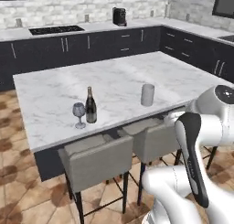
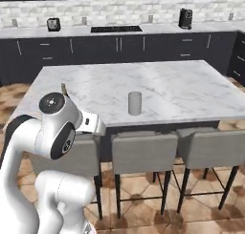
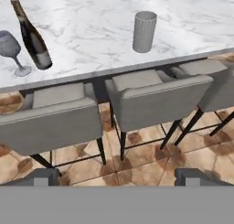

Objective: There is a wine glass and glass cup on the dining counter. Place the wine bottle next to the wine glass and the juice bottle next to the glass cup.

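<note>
On the white marble dining counter [image 1: 114, 74] [image 2: 186, 87] [image 3: 91, 22], the dark wine bottle [image 1: 90, 106] [image 3: 33, 38] stands upright close beside the stemmed wine glass [image 1: 79, 113] [image 3: 11, 48], near the front edge. The grey glass cup [image 1: 147, 95] [image 2: 135, 103] [image 3: 144, 32] stands alone further right on the same counter. The juice bottle is out of view. In the hand view my gripper [image 3: 121, 177] is open and empty, its fingertips [image 3: 45, 176] wide apart. It hangs off the counter's front edge, above the chairs, looking back at the counter.
Grey chairs [image 1: 98, 161] [image 2: 143, 152] [image 3: 155, 97] line the counter's near side over a brown tiled floor [image 3: 141, 159]. The wall counter behind carries a cooktop [image 1: 55, 29], a coffee machine [image 1: 119, 16] and a toaster [image 2: 53, 24].
</note>
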